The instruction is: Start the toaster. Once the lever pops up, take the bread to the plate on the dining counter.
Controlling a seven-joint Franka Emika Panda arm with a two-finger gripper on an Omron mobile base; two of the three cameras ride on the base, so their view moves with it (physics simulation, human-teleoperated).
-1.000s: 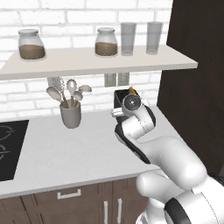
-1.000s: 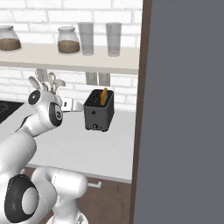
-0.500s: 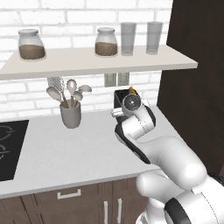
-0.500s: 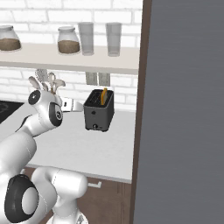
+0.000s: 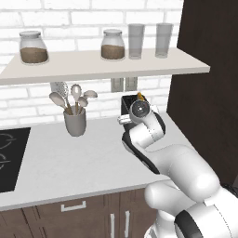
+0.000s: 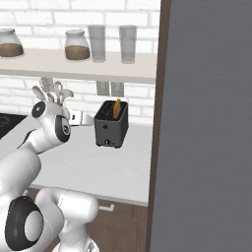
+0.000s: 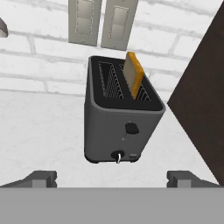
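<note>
White counter (image 7: 39, 131) by the brick wall holds the toaster (image 7: 119, 127), with the bread (image 7: 134, 73) sticking up from 1 slot. Just in front, the gripper (image 7: 112, 178) hangs with fingers (image 7: 41, 178) spread wide, touching nothing.

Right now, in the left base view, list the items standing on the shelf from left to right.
Jar with brown contents → second jar with brown contents → clear glass → second clear glass.
</note>
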